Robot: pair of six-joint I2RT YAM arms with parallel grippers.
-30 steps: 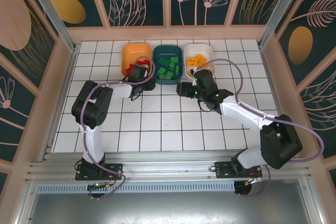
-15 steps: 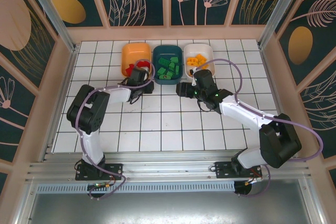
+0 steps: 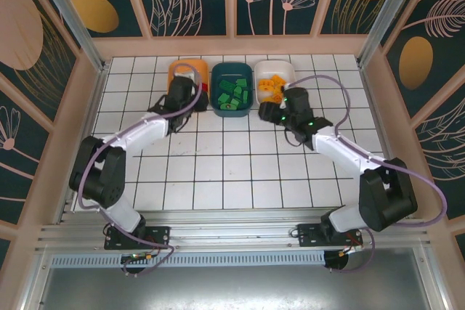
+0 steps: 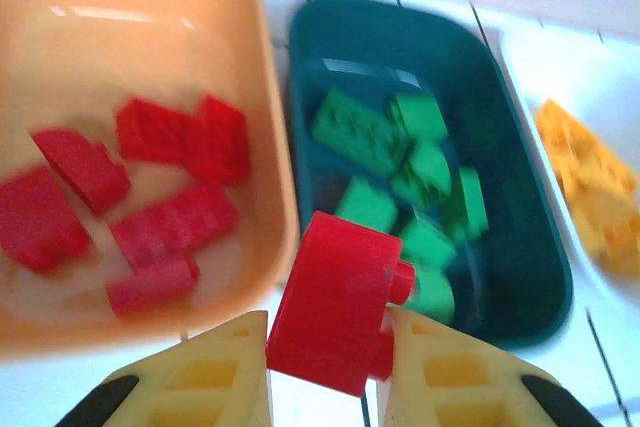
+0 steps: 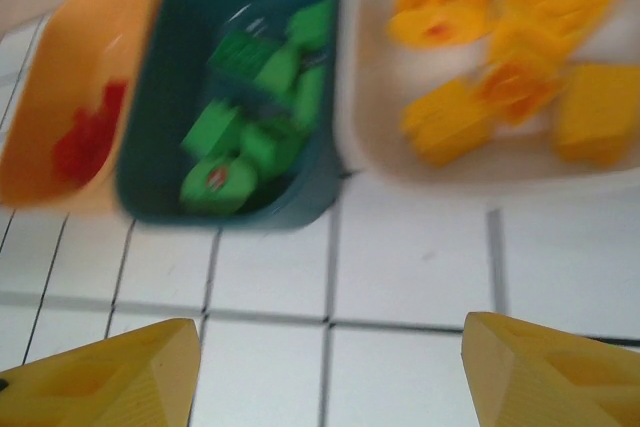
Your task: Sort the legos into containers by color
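While the left gripper [image 4: 325,332] is clamped on a red lego [image 4: 338,287], squeezing it from both sides, it hangs over the near right corner of the orange tray [image 4: 265,107], just beside the teal tray [image 4: 400,57]. Step in hand, likely: drop red into orange. To do it well, the arm should carry the lego further left and inward over the red bricks [image 4: 150,207] and release low, so it can't clip the rim and land among the green bricks [image 4: 400,167]. The held lego's long axis runs roughly up the wrist view, top leaning right. A stud sticks out to the right. The right gripper [image 5: 325,377] has its jaws wide apart and empty, over bare tiles [image 5: 270,297] just short of the teal tray and white tray [image 5: 370,97], which holds the yellow-orange legos [image 5: 500,57].
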